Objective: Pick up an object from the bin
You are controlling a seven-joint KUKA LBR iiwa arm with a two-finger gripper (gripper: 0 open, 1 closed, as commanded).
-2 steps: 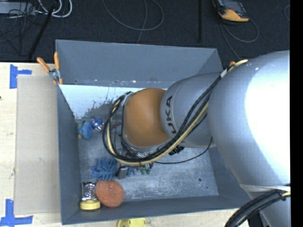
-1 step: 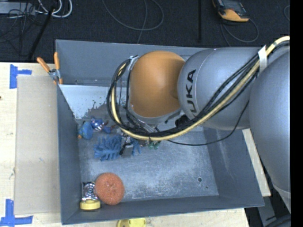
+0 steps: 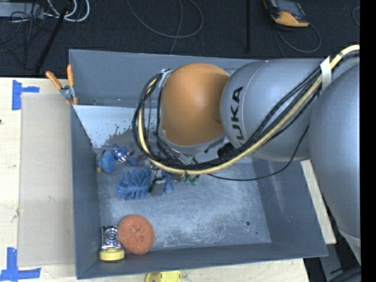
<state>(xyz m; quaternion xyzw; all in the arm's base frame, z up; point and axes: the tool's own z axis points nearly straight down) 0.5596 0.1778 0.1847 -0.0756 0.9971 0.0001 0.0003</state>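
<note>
Several small loose items lie in the left half of the grey metal bin (image 3: 223, 216). We record the silver arm (image 3: 276, 110) entering from the right. Its rounded orange cover (image 3: 191, 101) and a loop of yellow and black cables (image 3: 143, 135) stand over the bin's rear middle.

The gripper (image 3: 158, 180) shows as a dark tip below that cover, low at the bin floor. It is against the right edge of a blue, ridged, frond-like soft item (image 3: 135, 185). We cannot tell whether the gripper is spread, pressed together or pinching anything, as the cover and cables hide most of it.

Just left of the blue ridged item, nearer the rear-left slope, lies a smaller blue lump with a shiny patch (image 3: 110, 160). A small green scrap (image 3: 191, 180) sits just right of the gripper.

Near the front-left corner, well apart from the gripper, a round orange-red rough-faced disc (image 3: 136, 234) lies flat. A small yellow-and-silver piece (image 3: 111, 247) touches its left side.
</note>
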